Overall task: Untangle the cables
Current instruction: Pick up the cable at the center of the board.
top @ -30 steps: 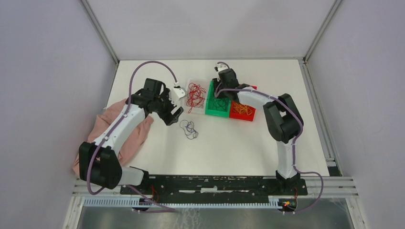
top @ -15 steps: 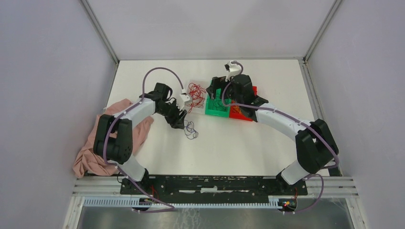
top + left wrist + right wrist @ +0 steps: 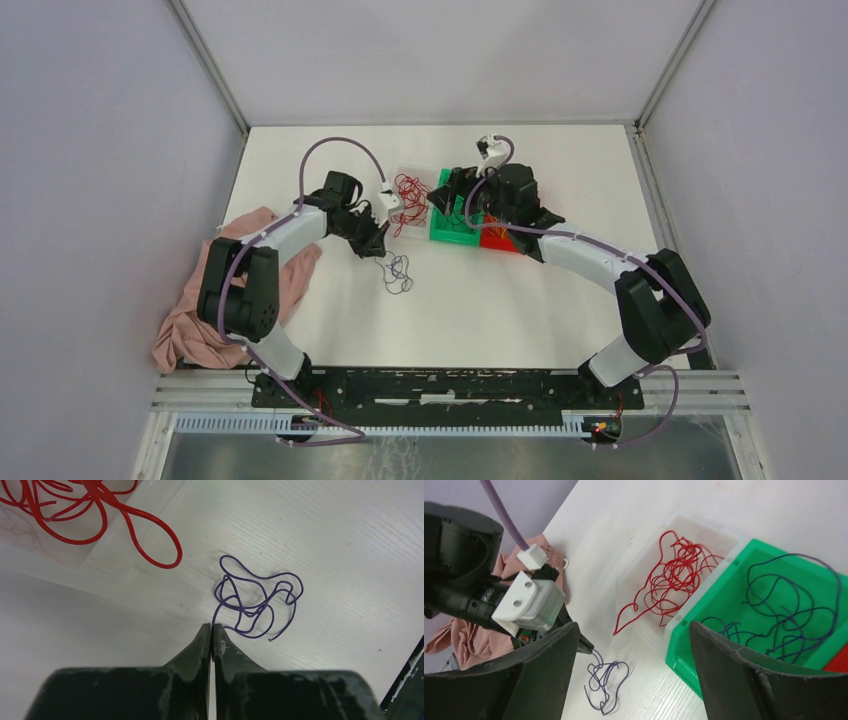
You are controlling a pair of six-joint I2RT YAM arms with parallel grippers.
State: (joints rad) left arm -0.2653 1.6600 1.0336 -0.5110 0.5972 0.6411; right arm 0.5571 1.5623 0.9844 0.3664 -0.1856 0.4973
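A loose dark purple cable [image 3: 250, 611] lies curled on the white table [image 3: 520, 300], also seen from above [image 3: 398, 272] and in the right wrist view [image 3: 606, 682]. My left gripper [image 3: 211, 630] is shut on one end of it, tips low at the table [image 3: 381, 243]. Red cables [image 3: 676, 575] fill a clear tray [image 3: 704, 527], one loop hanging over its edge [image 3: 150, 555]. More dark blue cables [image 3: 784, 610] lie in the green bin [image 3: 744, 555]. My right gripper [image 3: 633, 630] hangs open above the tray and bin [image 3: 455, 187], holding nothing.
A red bin [image 3: 505, 240] sits right of the green bin [image 3: 440, 228], mostly under my right arm. A pink cloth [image 3: 215, 290] lies at the table's left edge below my left arm. Grey walls close in the table on three sides.
My left gripper came down onto the purple cable and closed on its end. My right arm rose over the bins, and its gripper opened wide.
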